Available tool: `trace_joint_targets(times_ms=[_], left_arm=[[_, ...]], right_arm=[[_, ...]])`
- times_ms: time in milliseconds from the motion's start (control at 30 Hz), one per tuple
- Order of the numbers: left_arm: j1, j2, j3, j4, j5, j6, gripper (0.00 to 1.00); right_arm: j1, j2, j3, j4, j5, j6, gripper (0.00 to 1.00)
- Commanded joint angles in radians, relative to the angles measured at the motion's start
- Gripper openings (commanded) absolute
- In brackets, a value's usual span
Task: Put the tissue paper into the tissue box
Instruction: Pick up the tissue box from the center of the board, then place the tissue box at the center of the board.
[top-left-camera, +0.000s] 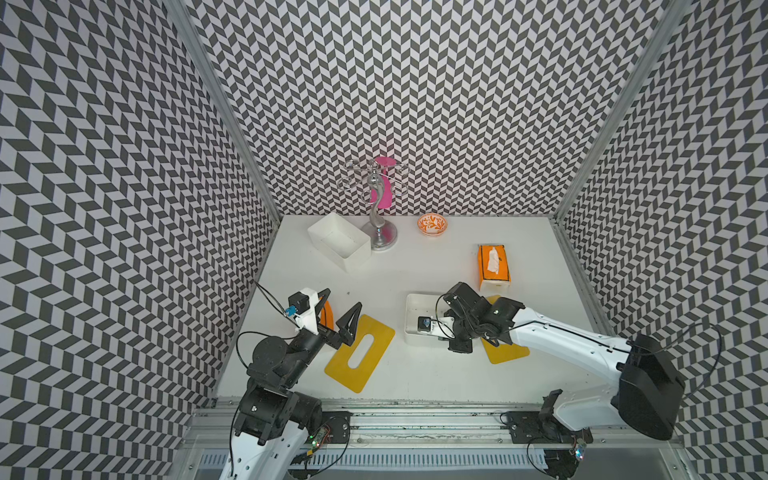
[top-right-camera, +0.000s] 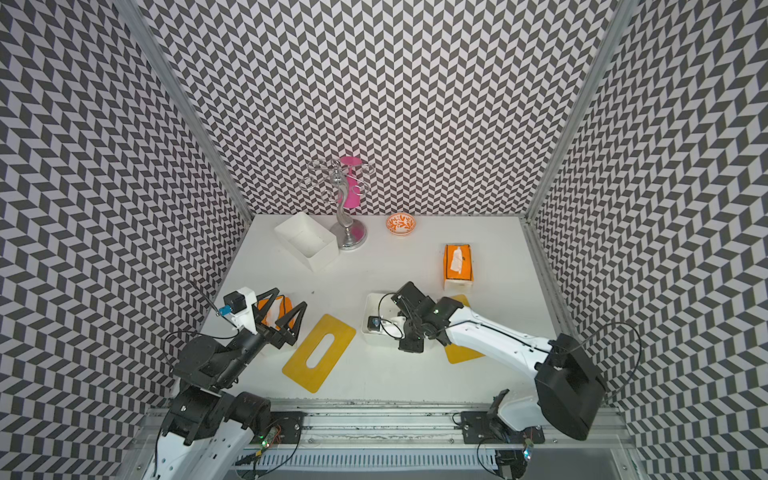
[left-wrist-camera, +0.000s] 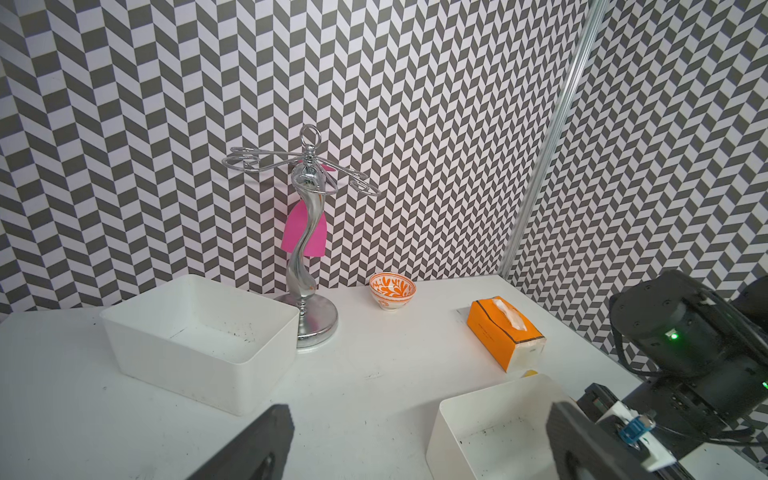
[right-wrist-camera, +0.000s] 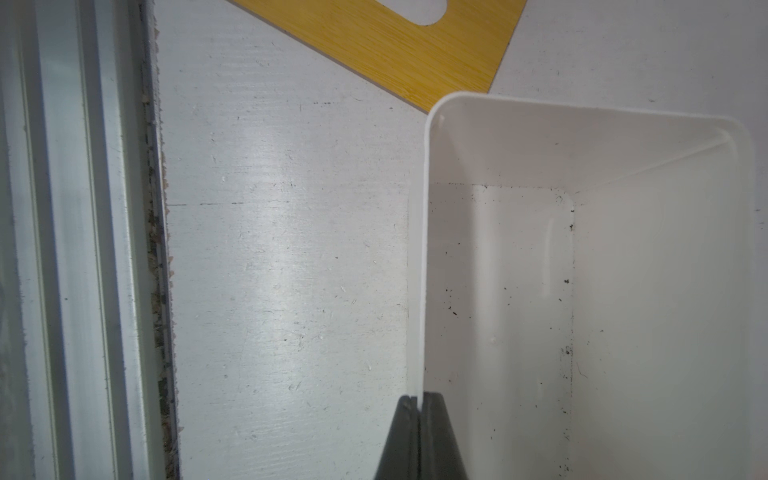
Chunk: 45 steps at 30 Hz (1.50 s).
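White plastic is what my right gripper (right-wrist-camera: 417, 401) has hold of. In the right wrist view its jaws are clenched flat on the thin side wall of the near tissue box (right-wrist-camera: 428, 249), one finger inside and one outside. The box is empty. My left gripper (top-right-camera: 291, 299) is released, jaws spread wide, hanging over the orange tissue pack (top-right-camera: 286, 311) near the left edge of the table (top-left-camera: 415, 382). I judge it is above the pack, not touching it. A spare tissue pack (top-left-camera: 493, 266) lies well apart, toward the far right.

My worries from here:

- **The pinch:** it sits on one thin wall, so if I pull or lift, the box may tilt, flex or slip out of the jaws rather than move squarely.
- **The box mouth:** in both top views the right wrist hangs over much of it, so a pack carried across by the left arm could strike it, or the two arms could meet.
- **The pack:** it looks soft, and a grab off its middle may crumple it or let it sag and catch on the rim.
- **The lids:** the slotted yellow lid (top-left-camera: 359, 353) lies between pack and box, and a low carry could knock it. A second lid (top-left-camera: 505, 353) sits under the right arm, where a dragged box could ride onto it.
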Motion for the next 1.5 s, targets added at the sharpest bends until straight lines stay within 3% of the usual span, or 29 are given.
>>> trace_joint_targets(times_ms=[0, 267, 600, 1200, 1333, 1433, 1467], left_arm=[[-0.006, -0.005, -0.003, 0.026, 0.014, -0.003, 1.00], [-0.006, -0.011, -0.002, 0.026, 0.014, -0.002, 1.00], [-0.005, -0.010, -0.002, 0.022, 0.015, 0.000, 1.00], [-0.005, 0.002, 0.001, 0.019, 0.014, 0.000, 1.00], [-0.005, 0.004, 0.000, 0.020, 0.014, 0.000, 1.00], [-0.006, 0.007, 0.002, 0.019, 0.012, 0.000, 1.00], [-0.006, 0.008, 0.003, 0.017, 0.011, 0.000, 1.00]], right_arm=[[0.005, 0.006, 0.067, 0.048, -0.021, -0.051, 0.00], [-0.009, 0.096, 0.170, 0.140, -0.019, -0.178, 0.00], [-0.083, 0.325, 0.412, 0.057, -0.040, -0.269, 0.00], [-0.159, 0.483, 0.505, 0.060, -0.103, -0.326, 0.01], [-0.159, 0.488, 0.542, 0.034, -0.102, -0.298, 0.26], [-0.159, 0.461, 0.576, 0.026, -0.128, -0.262, 0.59], [-0.157, 0.445, 0.581, 0.025, -0.145, -0.258, 0.65]])
